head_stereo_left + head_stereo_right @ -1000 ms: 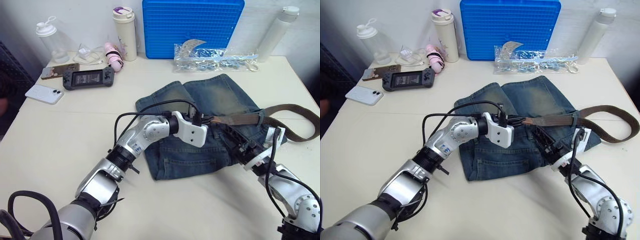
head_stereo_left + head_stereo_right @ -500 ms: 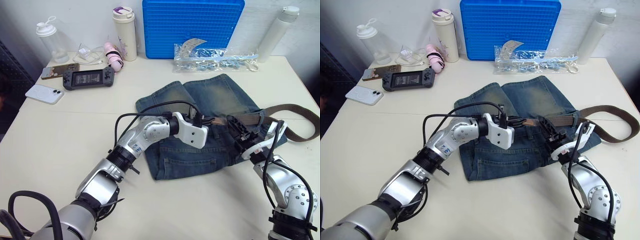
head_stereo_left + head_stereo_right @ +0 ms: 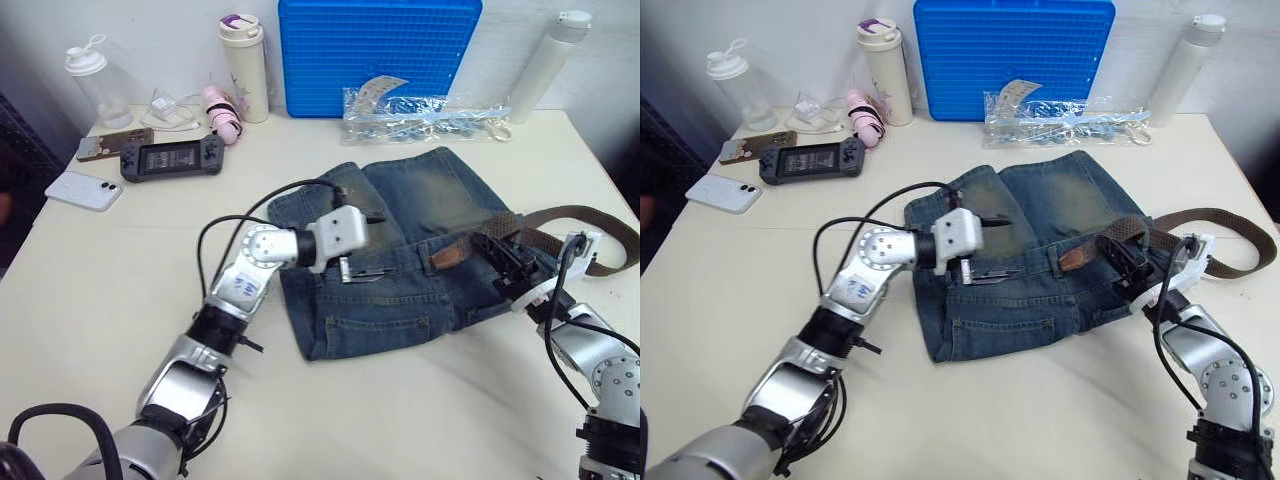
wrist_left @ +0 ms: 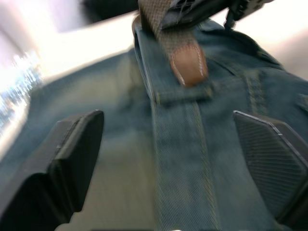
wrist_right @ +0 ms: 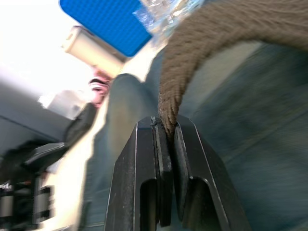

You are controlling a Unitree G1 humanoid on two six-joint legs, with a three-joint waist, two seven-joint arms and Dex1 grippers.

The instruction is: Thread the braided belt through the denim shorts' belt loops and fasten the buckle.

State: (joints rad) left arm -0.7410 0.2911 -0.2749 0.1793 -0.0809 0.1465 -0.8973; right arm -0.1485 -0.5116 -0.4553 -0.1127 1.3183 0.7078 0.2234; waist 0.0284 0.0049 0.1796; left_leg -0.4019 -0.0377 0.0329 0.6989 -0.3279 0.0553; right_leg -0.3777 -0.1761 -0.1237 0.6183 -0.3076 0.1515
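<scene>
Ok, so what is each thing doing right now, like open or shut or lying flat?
left gripper: open, over the waistband.
right gripper: shut on the braided belt.
braided belt: tip on the shorts, rest curling off to the side.
denim shorts: lying flat.
white bottle: cap on.
game console: flat, screen dark.

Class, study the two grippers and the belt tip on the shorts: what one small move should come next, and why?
Probably the right gripper, shut on the braided belt, should feed it a little further along the waistband. The leather tip sits just short of a belt loop, and the left gripper is open, apart from the belt.
</scene>
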